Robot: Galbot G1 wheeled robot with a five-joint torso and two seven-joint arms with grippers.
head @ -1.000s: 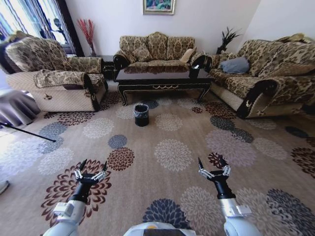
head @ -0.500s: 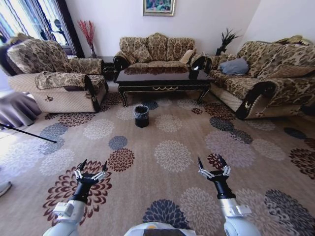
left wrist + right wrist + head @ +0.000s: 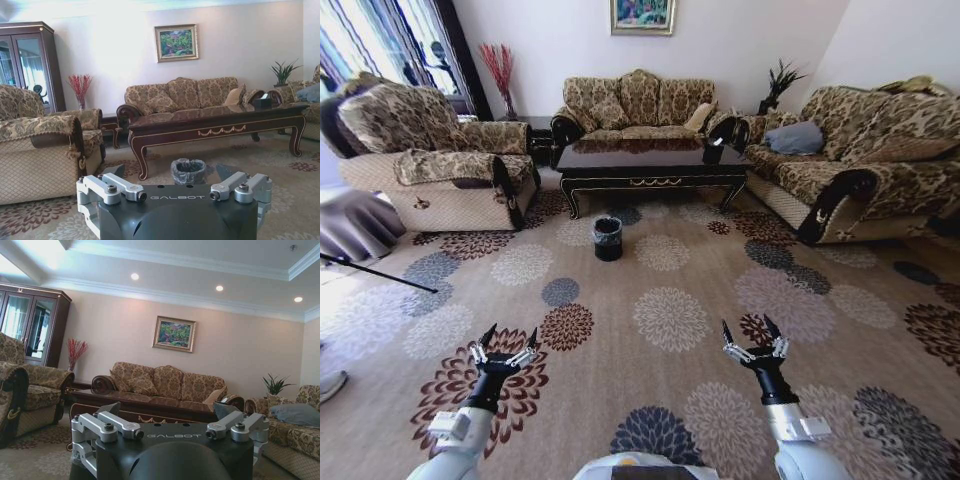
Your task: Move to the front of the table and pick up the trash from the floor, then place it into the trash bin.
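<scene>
arms reach forward well above the floor (image 3: 670,260), left gripper (image 3: 504,347) and right gripper (image 3: 752,340) both spread, empty.

Patterned floor (image 3: 670,290) carries trash bin (image 3: 607,238), table (image 3: 650,165) behind.

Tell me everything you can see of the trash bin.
The trash bin is a small round black pail standing upright on the floor, on the patterned carpet just in front of the table and nearer its left end. A thin grey plastic liner bag is folded over its rim and looks crinkled. Its mouth is open and nothing can be made out inside. Nothing touches it but the carpet; both grippers are far from it.
</scene>
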